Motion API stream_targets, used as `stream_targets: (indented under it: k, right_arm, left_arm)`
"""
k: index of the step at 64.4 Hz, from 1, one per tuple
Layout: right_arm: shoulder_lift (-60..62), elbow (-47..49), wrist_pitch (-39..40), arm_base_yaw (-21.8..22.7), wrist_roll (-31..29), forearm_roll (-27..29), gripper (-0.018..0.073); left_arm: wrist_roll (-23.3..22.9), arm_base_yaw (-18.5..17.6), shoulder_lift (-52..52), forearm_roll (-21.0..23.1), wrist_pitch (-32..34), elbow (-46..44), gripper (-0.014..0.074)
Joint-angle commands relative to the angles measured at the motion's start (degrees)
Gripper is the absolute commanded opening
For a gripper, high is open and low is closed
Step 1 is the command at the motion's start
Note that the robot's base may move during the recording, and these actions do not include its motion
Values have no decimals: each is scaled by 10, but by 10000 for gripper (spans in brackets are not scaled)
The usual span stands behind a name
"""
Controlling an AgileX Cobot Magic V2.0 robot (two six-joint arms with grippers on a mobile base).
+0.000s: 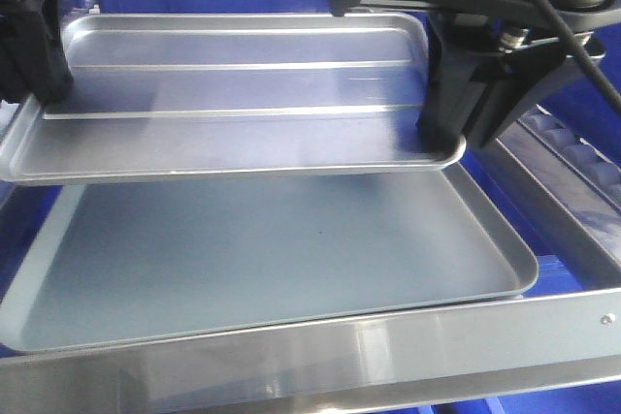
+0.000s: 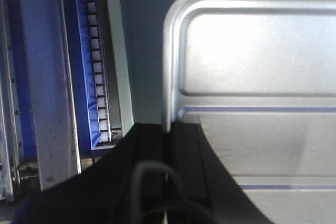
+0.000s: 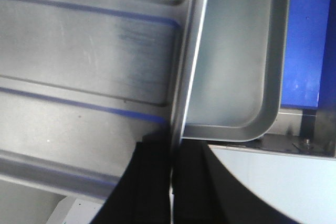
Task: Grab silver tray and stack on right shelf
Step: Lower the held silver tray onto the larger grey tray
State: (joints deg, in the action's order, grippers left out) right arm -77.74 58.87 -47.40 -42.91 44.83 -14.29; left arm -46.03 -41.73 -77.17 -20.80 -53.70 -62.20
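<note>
The silver tray [image 1: 243,94], shiny with two long ribs, is held level in the air above a larger dull grey tray [image 1: 262,254]. My left gripper [image 1: 39,65] is shut on the silver tray's left rim, which shows in the left wrist view [image 2: 167,77] with the gripper [image 2: 168,129] clamped on it. My right gripper [image 1: 441,123] is shut on the right rim, seen edge-on in the right wrist view [image 3: 181,103] with the gripper [image 3: 172,145] pinching it. A blue-framed track of white rollers [image 2: 97,66] shows at left in the left wrist view.
The dull grey tray also shows in the right wrist view [image 3: 236,77], beneath the silver one. A steel front bar [image 1: 388,346] runs across the near edge. A steel side rail [image 1: 572,191] slants at the right. Steel rails [image 2: 47,103] stand left of the roller track.
</note>
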Motion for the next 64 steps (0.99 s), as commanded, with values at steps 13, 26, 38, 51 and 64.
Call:
stream_targets:
  k: [13, 26, 38, 51, 64]
  right_arm:
    - [20, 18, 17, -1, -10, -20, 59]
    - [20, 18, 18, -1, -10, -21, 59]
    - [20, 18, 9, -1, -10, -21, 59]
    - [16, 19, 9, 37, -17, -2, 59]
    - [-6, 47, 9, 82, -95, 20, 59]
  left_arm:
    - [0, -4, 17, -24, 13, -21, -92]
    - [0, -4, 17, -40, 18, -21, -92]
    - [0, -4, 16, -33, 22, -21, -92]
    - [0, -2, 4, -29, 54, -23, -92]
    - [0, 20, -50, -18, 56, -28, -92]
